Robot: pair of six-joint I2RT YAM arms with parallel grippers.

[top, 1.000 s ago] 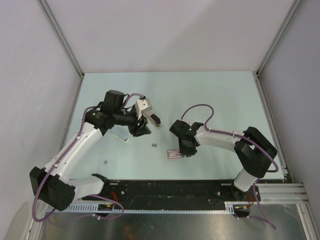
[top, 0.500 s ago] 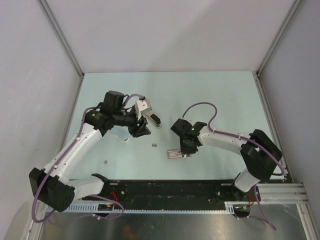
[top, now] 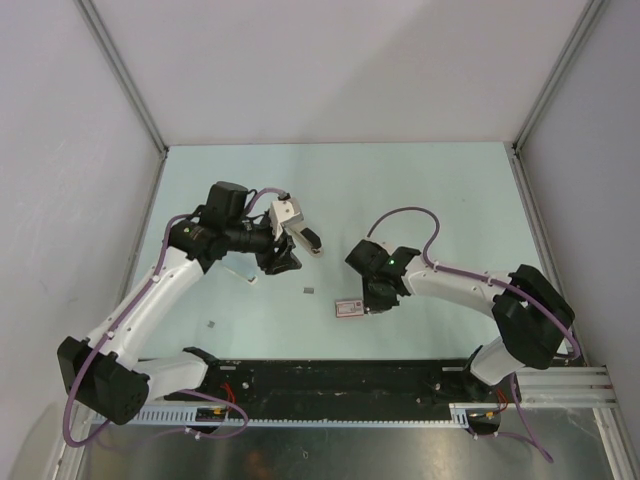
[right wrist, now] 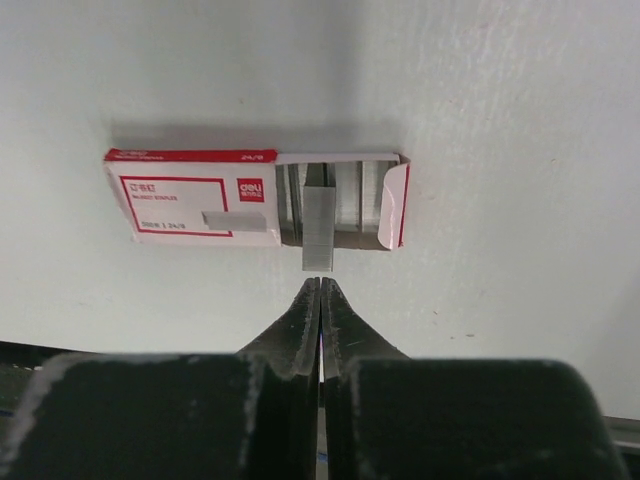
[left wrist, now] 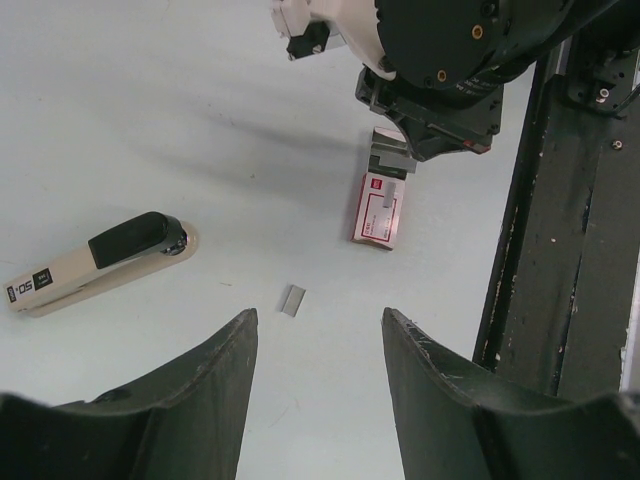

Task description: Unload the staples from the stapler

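Note:
The stapler [left wrist: 95,265], beige-grey with a black rear, lies flat on the table; in the top view its black end [top: 311,239] shows beside the left wrist. My left gripper [left wrist: 318,315] hovers open and empty above the table, near a short loose strip of staples [left wrist: 292,300] [top: 309,291]. My right gripper [right wrist: 320,282] [top: 372,300] is shut with nothing between its fingers. Its tips sit just short of a staple strip [right wrist: 318,230] that pokes out of the open red-and-white staple box [right wrist: 190,197] [top: 347,308]. Another strip [right wrist: 235,221] is only printed on the box lid.
A small grey bit [top: 211,324] lies on the table left of the loose strip. The black base rail [top: 340,385] runs along the near edge. Grey walls enclose the table on three sides.
The right gripper has gone from partly open to shut, by the strip at the box's mouth, and its arm has shifted slightly right. The left arm has not moved.

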